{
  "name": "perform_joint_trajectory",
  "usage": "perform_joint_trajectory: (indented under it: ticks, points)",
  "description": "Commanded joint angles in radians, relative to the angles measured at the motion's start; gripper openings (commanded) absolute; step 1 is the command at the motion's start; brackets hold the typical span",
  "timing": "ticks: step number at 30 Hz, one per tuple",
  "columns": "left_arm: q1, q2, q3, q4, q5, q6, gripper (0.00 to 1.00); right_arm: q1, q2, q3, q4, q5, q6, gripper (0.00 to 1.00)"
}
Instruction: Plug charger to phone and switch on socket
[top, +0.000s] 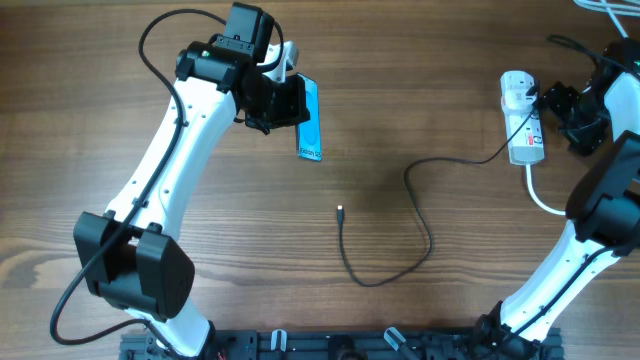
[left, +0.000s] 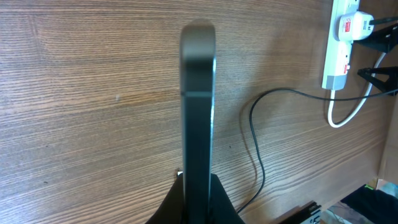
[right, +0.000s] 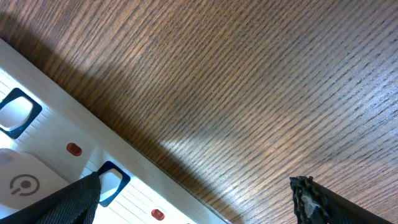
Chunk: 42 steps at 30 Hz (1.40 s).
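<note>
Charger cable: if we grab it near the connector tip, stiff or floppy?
Probably floppy: the charger lies in loose curves, so its connector tip would likely droop if gripped far back. Likely light, being thin; a pull may drag the whole loop. It runs to the socket, so slack looks limited.

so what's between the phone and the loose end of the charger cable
Just bare table between the phone and the cable end, as the overhead view shows.

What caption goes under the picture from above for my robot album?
Left gripper grips the phone, the charger lies apart on the table, and the open right gripper hovers by the socket.
</note>
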Motion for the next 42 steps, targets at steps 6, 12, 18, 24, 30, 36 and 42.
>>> perform_joint_trajectory:
  ticks: [6, 12, 18, 24, 30, 36, 42]
  points:
    - [-0.005, -0.011, 0.006, 0.007, 0.003, 0.013, 0.04, 0.014, 0.029, -0.01, -0.023, -0.054, -0.024, 1.0]
    - [-0.005, -0.011, 0.006, 0.007, 0.003, 0.013, 0.04, 0.013, 0.028, -0.01, -0.046, -0.065, -0.024, 1.0]
    - [-0.005, -0.011, 0.007, 0.006, 0.003, 0.013, 0.04, 0.01, -0.093, -0.009, -0.167, -0.028, 0.031, 1.0]
    - [-0.005, -0.011, 0.006, -0.001, 0.006, 0.013, 0.04, 0.013, -0.409, -0.009, -0.253, -0.029, 0.027, 1.0]
    - [-0.005, -0.011, 0.006, -0.002, 0.014, 0.012, 0.04, 0.117, -0.665, -0.009, -0.367, -0.293, -0.139, 1.0]
    - [-0.002, -0.011, 0.006, -0.014, -0.072, -0.074, 0.04, 0.472, -0.677, -0.072, -0.423, -0.395, -0.259, 0.95]
    - [0.135, -0.011, 0.006, -0.094, -0.166, -0.189, 0.04, 0.831, -0.675, -0.362, -0.154, -0.398, -0.021, 1.0]
